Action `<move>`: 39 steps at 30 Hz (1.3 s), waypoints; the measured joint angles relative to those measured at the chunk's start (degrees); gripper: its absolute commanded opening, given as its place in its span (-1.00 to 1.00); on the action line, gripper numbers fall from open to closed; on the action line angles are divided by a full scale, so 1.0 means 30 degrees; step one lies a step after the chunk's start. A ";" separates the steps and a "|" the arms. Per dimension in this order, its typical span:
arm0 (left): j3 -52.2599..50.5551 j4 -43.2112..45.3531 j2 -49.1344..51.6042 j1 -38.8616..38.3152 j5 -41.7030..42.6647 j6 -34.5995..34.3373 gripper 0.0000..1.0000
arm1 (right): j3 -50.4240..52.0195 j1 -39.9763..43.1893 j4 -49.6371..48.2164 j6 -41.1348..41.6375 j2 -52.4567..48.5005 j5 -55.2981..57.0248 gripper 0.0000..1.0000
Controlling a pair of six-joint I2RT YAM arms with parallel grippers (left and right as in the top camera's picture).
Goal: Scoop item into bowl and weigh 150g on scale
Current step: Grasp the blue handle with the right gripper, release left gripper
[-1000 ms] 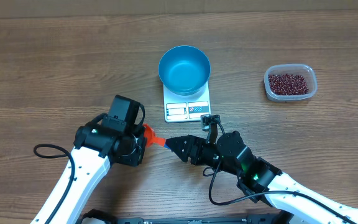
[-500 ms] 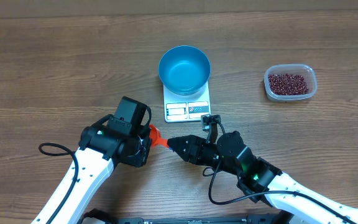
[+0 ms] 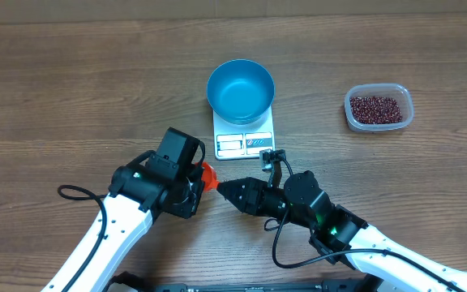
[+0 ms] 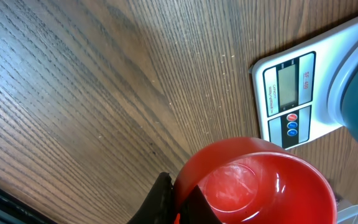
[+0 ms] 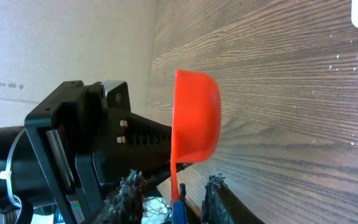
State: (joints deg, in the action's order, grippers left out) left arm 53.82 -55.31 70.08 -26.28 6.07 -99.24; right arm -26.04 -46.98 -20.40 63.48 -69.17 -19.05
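I judge a handover toward the worktop's near edge: the left jaws clamp the red scoop (image 3: 207,175), the right jaws stand part-open astride its handle and must grip it before any release, while the beans (image 3: 377,109) lie in the tub (image 3: 407,95) toward the far right corner and the bowl (image 3: 240,91) sits empty on the scale (image 3: 243,143).

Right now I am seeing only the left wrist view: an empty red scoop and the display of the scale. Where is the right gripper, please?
Observer: The right gripper faces the scoop; its fingers stand either side of the handle with gaps, not clamped.
Operator: And where are the beans?
Observer: The beans lie in a clear tub at the far right of the scale, away from both arms.
Operator: Is the bowl empty?
Observer: Yes, the blue bowl on the scale holds nothing.
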 measured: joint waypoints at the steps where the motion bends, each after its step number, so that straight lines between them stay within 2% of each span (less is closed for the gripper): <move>1: 0.0000 0.0015 0.0000 0.0000 -0.0015 -0.0029 -0.92 | 0.0000 0.0000 -0.0007 -0.0007 -0.0007 -0.0022 -0.38; 19: 0.0000 0.0372 0.1479 -0.0750 0.0342 -0.0743 -0.92 | 0.0000 0.0000 0.0277 0.0022 -0.0080 0.0015 -0.48; 32: 0.0000 0.0597 0.1494 -0.0750 0.0393 -0.0816 -0.92 | 0.0000 0.0007 0.0525 0.0124 -0.0080 0.0488 -0.72; 39: 0.0000 0.0597 0.1494 -0.0750 0.0401 -0.0816 -0.92 | 0.0000 0.0007 0.0678 0.0124 -0.0080 0.0503 -0.78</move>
State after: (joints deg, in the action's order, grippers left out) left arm 53.82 -53.52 74.56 -28.53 7.27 -101.69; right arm -26.04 -46.96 -18.37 63.86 -69.41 -17.54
